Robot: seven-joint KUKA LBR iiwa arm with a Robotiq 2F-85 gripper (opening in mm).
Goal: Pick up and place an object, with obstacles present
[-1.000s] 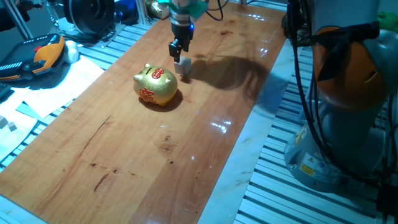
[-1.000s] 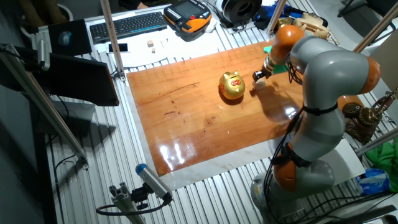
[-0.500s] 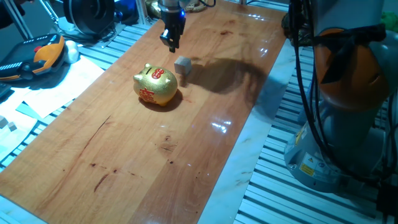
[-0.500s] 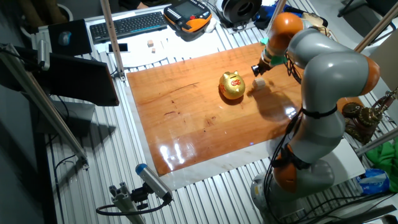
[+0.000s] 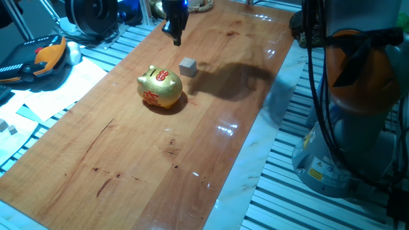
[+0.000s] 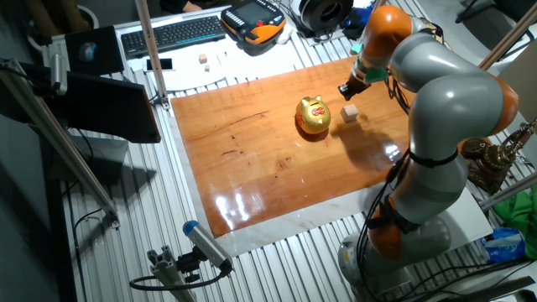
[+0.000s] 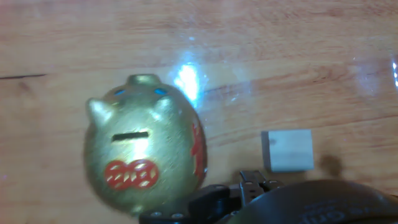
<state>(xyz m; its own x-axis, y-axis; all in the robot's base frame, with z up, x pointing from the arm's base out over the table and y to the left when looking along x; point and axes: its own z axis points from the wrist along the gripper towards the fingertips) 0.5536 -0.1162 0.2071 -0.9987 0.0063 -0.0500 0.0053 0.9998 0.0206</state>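
Note:
The small light-tan wooden cube (image 5: 187, 66) lies alone on the wooden table, just right of and behind the shiny gold piggy bank (image 5: 160, 87). My gripper (image 5: 177, 39) hangs in the air above and behind the cube, empty, its fingers shut. In the other fixed view the gripper (image 6: 344, 91) is above the cube (image 6: 350, 112), with the piggy bank (image 6: 313, 116) to its left. The hand view looks down on the piggy bank (image 7: 146, 149) and the cube (image 7: 287, 150); my fingertips show at its bottom edge.
The table (image 5: 128, 153) is a long wooden board with a pale right edge. An orange-and-black pendant (image 5: 38, 57) and papers lie off its left side. The arm's base (image 5: 358, 115) stands to the right.
My gripper has let go of the cube and risen up and back toward the far edge. The cube stays beside the piggy bank, which has not moved.

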